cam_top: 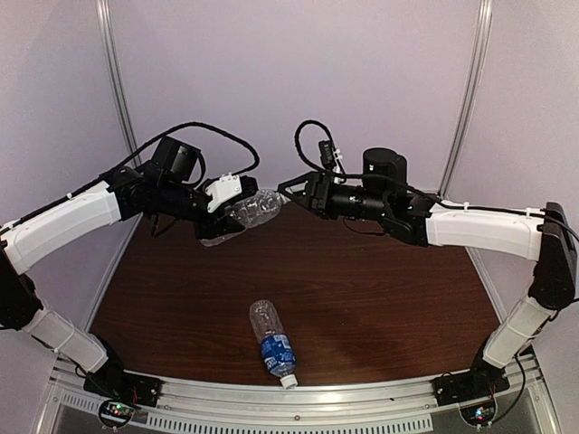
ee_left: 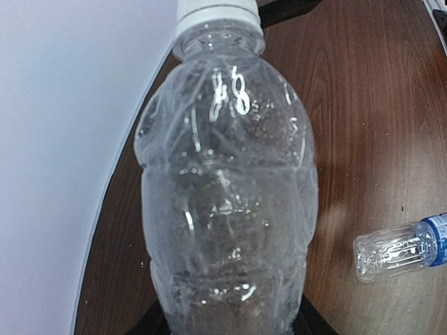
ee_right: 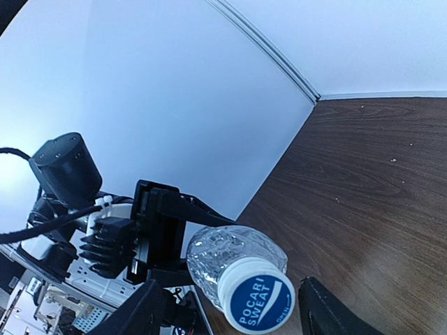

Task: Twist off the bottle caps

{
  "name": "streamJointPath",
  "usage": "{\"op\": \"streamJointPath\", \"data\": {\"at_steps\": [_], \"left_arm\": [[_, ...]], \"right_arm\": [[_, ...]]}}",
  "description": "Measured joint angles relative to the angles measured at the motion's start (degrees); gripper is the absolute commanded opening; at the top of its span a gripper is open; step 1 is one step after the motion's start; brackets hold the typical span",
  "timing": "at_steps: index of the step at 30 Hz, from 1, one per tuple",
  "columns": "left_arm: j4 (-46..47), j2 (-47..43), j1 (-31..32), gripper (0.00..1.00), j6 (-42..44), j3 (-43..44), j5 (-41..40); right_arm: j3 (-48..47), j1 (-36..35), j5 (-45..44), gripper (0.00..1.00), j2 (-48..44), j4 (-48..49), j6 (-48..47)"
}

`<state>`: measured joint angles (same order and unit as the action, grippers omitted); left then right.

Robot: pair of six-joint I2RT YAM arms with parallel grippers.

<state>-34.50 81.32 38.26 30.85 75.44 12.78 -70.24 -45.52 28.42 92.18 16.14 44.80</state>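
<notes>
The unlabelled bottle (cam_top: 249, 212) hung above the far side of the table (cam_top: 389, 298), its body pinched in the left gripper's (cam_top: 226, 217) jaws. Its cap (ee_right: 255, 303) sat between the right gripper's (cam_top: 289, 193) widely spread jaws, which had not closed on it. The blue-labelled bottle (cam_top: 272, 342) lay capped near the table's front edge.

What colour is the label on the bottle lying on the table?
Blue. The label shows best in the top external view.
</notes>
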Motion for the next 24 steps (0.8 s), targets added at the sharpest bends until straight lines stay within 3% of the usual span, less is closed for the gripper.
{"op": "streamJointPath", "data": {"at_steps": [10, 16, 24], "left_arm": [[0.2, 0.0, 0.0, 0.46, 0.0, 0.0, -0.1], [0.2, 0.0, 0.0, 0.46, 0.0, 0.0, -0.2], [0.5, 0.0, 0.0, 0.46, 0.0, 0.0, -0.3]], "right_arm": [[0.0, 0.9, 1.0, 0.55, 0.5, 3.9, 3.7], [0.0, 0.9, 1.7, 0.53, 1.6, 4.2, 4.8], [0.1, 1.0, 1.8, 0.29, 2.1, 4.2, 5.1]]}}
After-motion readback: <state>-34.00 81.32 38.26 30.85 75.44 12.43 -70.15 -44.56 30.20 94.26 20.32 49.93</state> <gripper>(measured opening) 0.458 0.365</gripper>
